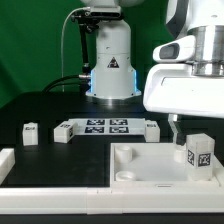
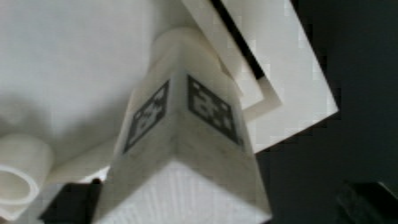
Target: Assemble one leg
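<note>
A leg [image 1: 197,152], a stubby white post with a black-and-white marker, stands upright on the large white tabletop [image 1: 130,172] at its corner on the exterior view's right. My gripper [image 1: 185,130] hangs just above and around the top of this leg. In the wrist view the leg [image 2: 187,125] fills the middle, with two marker faces showing. A dark fingertip [image 2: 71,200] is close beside one edge of it. The other fingertip [image 2: 370,200] stands clear of it with a dark gap between. The gripper [image 2: 222,205] is open and holds nothing.
Another small white leg [image 1: 30,132] stands on the dark table at the exterior view's left. The marker board [image 1: 105,127] lies behind the tabletop. A white part [image 1: 8,160] lies at the left edge. The robot's base [image 1: 110,65] rises at the back.
</note>
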You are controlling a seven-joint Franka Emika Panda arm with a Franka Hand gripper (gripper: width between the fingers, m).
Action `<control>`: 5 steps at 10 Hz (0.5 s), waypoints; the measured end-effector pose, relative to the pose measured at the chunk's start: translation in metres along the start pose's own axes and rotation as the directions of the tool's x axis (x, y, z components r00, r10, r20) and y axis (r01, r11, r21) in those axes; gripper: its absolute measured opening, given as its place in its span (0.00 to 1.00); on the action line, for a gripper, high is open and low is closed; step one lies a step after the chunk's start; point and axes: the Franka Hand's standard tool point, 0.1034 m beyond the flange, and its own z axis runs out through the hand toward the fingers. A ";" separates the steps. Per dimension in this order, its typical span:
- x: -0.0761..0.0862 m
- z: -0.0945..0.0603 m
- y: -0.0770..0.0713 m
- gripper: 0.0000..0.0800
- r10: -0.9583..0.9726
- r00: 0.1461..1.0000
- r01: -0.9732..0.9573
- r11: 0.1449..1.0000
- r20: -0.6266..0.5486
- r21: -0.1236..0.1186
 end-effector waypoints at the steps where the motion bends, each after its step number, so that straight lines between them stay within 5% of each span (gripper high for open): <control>1: 0.000 -0.001 0.001 0.81 -0.128 0.992 0.128 0.992 -0.004 0.003; 5: 0.001 -0.004 0.001 0.81 -0.540 0.842 0.539 0.842 -0.014 -0.023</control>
